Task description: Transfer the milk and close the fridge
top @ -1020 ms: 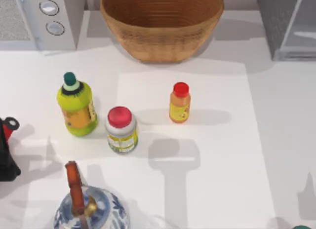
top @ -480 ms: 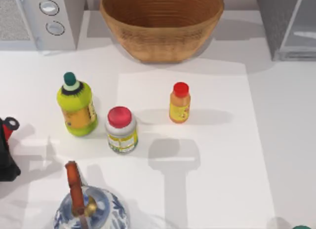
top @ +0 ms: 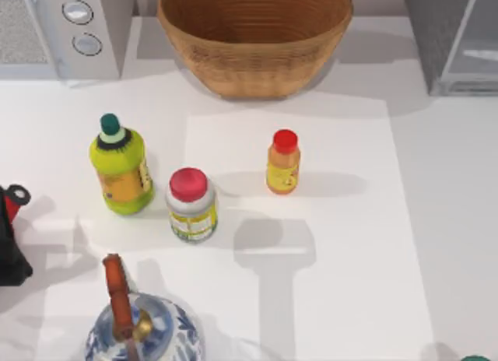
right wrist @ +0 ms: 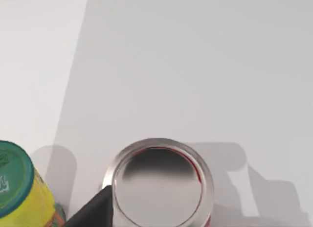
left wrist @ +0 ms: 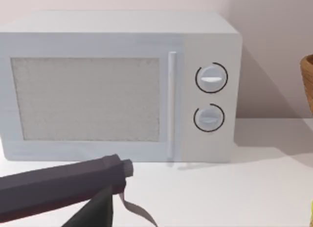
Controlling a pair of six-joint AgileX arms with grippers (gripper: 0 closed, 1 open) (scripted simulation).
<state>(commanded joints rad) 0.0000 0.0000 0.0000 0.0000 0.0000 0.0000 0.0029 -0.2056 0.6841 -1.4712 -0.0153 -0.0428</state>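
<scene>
The top camera looks down at a slant on the white desk (top: pixel 436 221) from high up. The left wrist camera sits low and close, facing the microwave (left wrist: pixel 122 85), which the top view shares. The right wrist camera looks down, close over a can (right wrist: pixel 159 183).

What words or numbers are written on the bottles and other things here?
No text can be read.
Yellow-green bottle: label print too blurred.
Red-lidded jar: label too blurred.
Red-capped orange bottle: label too small.
Microwave: two plain dials, no numbers.
</scene>
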